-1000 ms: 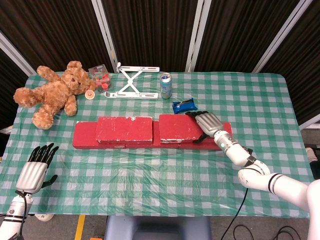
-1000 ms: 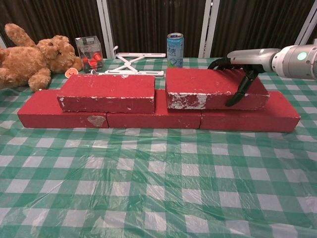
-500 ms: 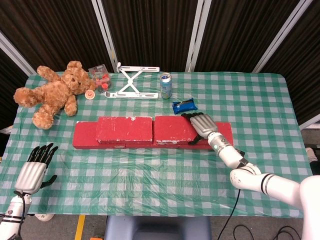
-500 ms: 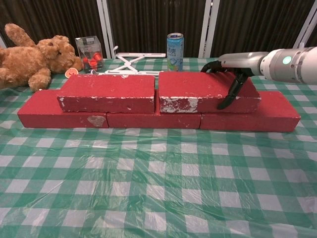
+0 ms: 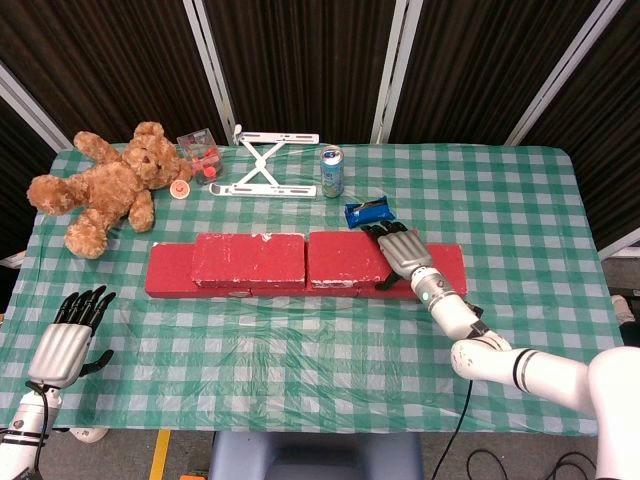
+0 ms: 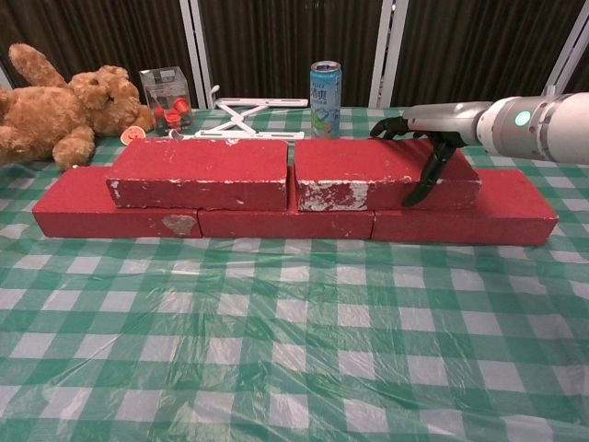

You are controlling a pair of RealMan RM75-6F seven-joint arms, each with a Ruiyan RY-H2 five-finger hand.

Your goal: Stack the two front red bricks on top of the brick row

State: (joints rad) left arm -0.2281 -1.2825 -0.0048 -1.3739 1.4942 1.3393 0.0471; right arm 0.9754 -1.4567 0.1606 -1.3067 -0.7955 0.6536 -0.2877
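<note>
Three red bricks form the bottom row [image 6: 474,216] across the table's middle. Two more red bricks lie on top of it. The upper left brick [image 5: 250,258] [image 6: 198,171] sits alone. My right hand [image 5: 402,250] [image 6: 431,124] has opened around the right end of the upper right brick [image 5: 345,260] [image 6: 363,170], thumb down its front face and fingers [image 6: 391,127] over the back edge. The two upper bricks stand almost end to end with a thin gap. My left hand [image 5: 70,335] hovers near the table's front left corner, fingers apart and holding nothing; it shows only in the head view.
Along the back lie a teddy bear [image 5: 105,190], a clear box of small red items [image 6: 166,94], a white folding stand [image 5: 265,165] and a drink can [image 6: 325,92]. A blue packet [image 5: 368,212] lies just behind my right hand. Green checked cloth [image 6: 294,350] covers the table.
My right hand slid the upper right brick leftward along the row until it nearly meets the upper left brick. The left hand has stayed put.
</note>
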